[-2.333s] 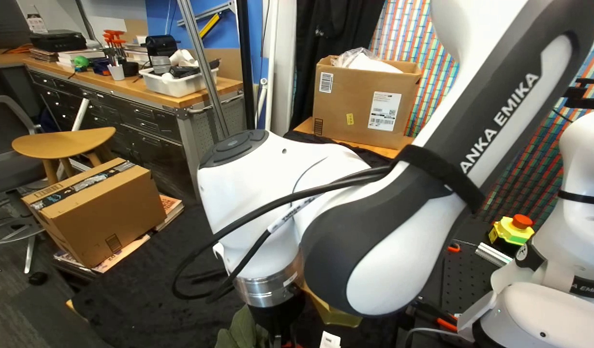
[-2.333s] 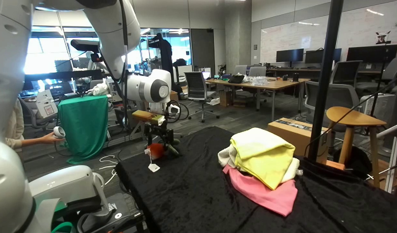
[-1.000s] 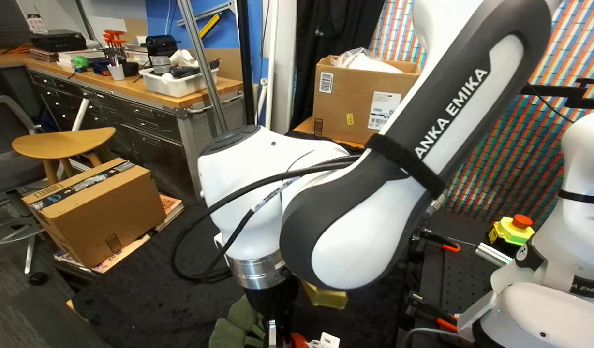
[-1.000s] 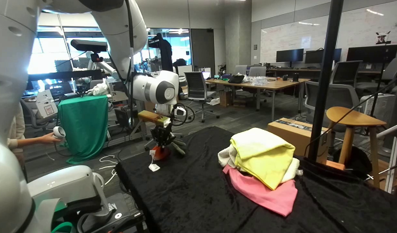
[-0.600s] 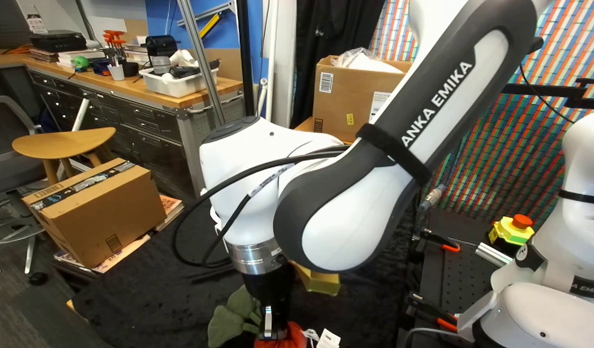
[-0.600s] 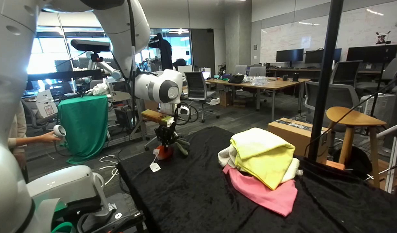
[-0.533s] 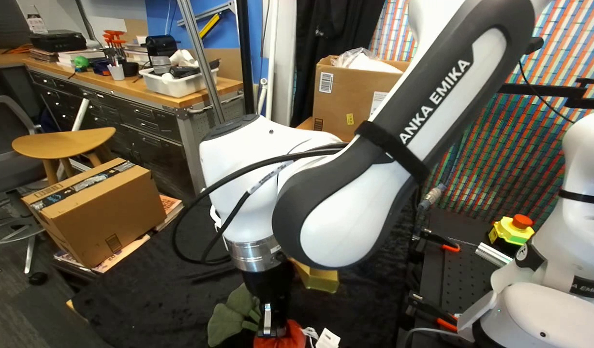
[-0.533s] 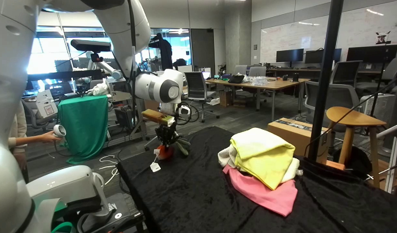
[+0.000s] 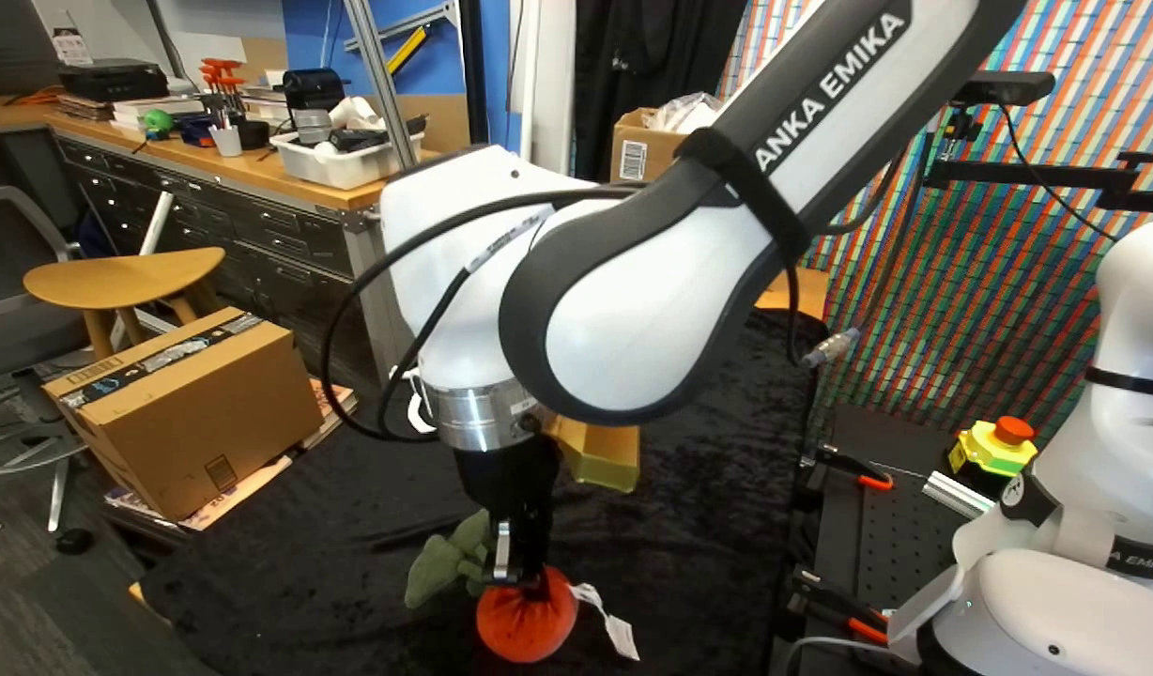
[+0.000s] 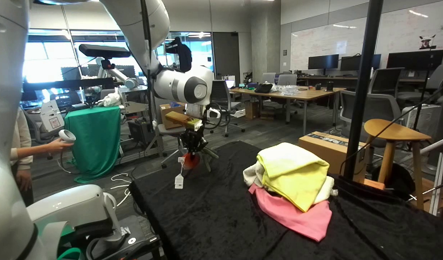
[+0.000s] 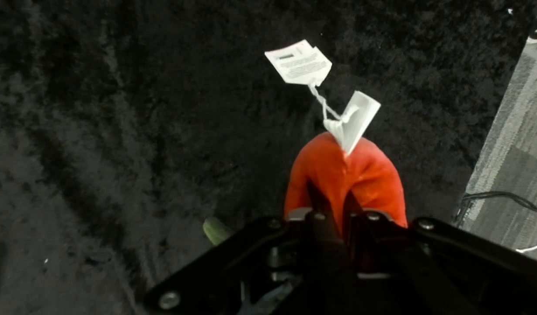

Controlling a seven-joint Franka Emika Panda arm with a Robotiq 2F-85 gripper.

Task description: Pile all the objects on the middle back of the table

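Jaws, nearly closed, pinch plush toy (image 9: 527,622); cloth pile (image 10: 293,182) lies well right of them in an exterior view.

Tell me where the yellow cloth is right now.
In an exterior view, the yellow cloth lies right of centre, over the white cloth and pink cloth on the black-draped table.
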